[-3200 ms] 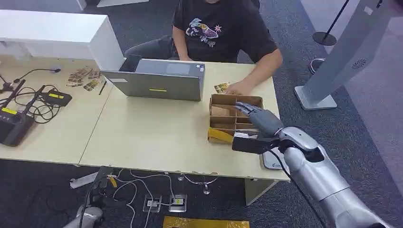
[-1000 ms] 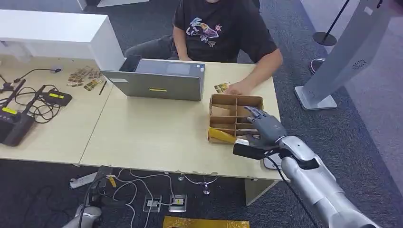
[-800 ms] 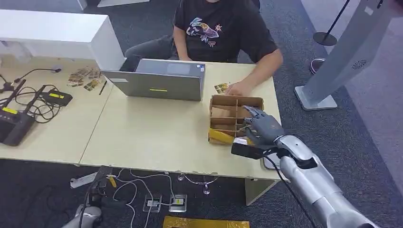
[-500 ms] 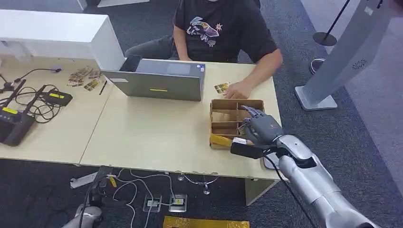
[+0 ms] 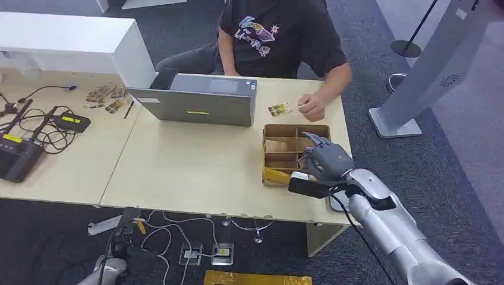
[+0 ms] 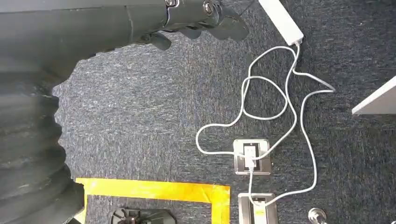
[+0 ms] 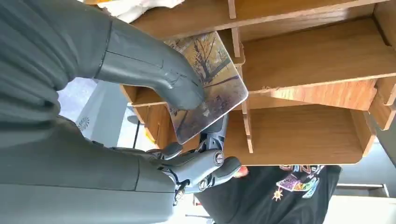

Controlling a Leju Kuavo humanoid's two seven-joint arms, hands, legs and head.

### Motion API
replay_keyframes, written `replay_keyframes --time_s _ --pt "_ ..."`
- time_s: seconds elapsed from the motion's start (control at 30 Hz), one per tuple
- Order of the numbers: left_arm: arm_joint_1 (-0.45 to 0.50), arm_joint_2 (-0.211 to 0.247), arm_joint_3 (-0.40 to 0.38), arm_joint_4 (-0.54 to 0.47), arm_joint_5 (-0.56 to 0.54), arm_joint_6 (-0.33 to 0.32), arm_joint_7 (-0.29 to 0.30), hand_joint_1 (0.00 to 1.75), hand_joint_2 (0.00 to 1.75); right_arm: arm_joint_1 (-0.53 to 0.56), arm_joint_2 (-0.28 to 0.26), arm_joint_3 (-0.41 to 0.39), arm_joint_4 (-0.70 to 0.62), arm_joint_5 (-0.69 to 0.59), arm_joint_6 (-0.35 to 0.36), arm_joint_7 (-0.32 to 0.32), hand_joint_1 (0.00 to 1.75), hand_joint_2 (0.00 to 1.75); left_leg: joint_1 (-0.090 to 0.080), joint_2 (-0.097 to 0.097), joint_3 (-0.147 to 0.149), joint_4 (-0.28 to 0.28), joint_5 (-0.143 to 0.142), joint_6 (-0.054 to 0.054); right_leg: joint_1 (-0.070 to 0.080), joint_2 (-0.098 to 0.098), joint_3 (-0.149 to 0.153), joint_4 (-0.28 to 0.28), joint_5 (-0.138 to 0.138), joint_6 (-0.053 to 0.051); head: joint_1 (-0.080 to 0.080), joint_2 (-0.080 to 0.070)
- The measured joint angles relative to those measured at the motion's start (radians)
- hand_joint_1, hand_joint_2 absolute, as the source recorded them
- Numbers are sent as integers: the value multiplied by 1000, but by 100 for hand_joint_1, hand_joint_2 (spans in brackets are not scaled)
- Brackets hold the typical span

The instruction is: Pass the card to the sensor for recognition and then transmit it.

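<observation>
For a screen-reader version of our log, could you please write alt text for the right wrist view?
The right robot hand pinches a picture card printed with an autumn tree between its thumb and a finger, just over a wooden divided box. Beyond the box, a person in a black printed T-shirt is partly visible.

Pale wooden table (image 5: 196,172), grey laptop (image 5: 196,107), compartmented wooden box (image 5: 285,151), black cables (image 5: 41,127), loose cards (image 5: 107,98)

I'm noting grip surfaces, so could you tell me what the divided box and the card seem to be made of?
The box looks like thin unpainted wood or plywood: visible grain and slotted dividers. The card, held by the right hand, seems glossy printed plastic or coated paper, with rounded corners.
</observation>
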Motion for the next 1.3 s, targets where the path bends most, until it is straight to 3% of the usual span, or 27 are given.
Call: replay_keyframes --time_s 0.17,0.33,0.47,0.7,0.87,1.03,1.3 --pt "0 0 0 0 -3 1 0 0 175 0 0 -2 0 -15 -24 3 175 175 0 0 0 0 0 0 0 0 0 0 0 0 0 0" --pt "0 0 0 0 -14 3 -3 0 175 -44 0 -44 1 -50 -170 -11 175 175 0 0 0 0 0 0 0 0 0 0 0 0 0 0" --pt "-2 -1 0 0 -24 5 -4 0 175 -149 -13 -94 10 -84 -235 -46 175 175 0 0 0 0 1 1 0 0 -1 0 1 0 0 0" --pt "-1 -5 0 0 -30 22 -4 0 175 -333 -37 -145 34 -135 -240 -77 175 175 -1 0 -1 0 1 1 0 0 -1 0 1 0 0 0" --pt "-1 -5 0 0 -30 30 -6 0 175 -405 -34 -146 73 -144 -247 -99 175 175 0 0 -2 0 1 1 0 0 -1 0 1 0 0 0" --pt "-2 -7 0 -1 -30 27 -6 0 175 -468 0 -133 172 -128 -175 -101 175 175 0 -1 -2 0 1 1 0 -1 -1 0 1 0 0 0" --pt "-3 -8 1 -3 -30 18 -2 0 175 -489 60 -101 339 -63 -152 -81 175 175 0 -3 -2 0 1 1 0 -3 -1 0 1 0 0 0"
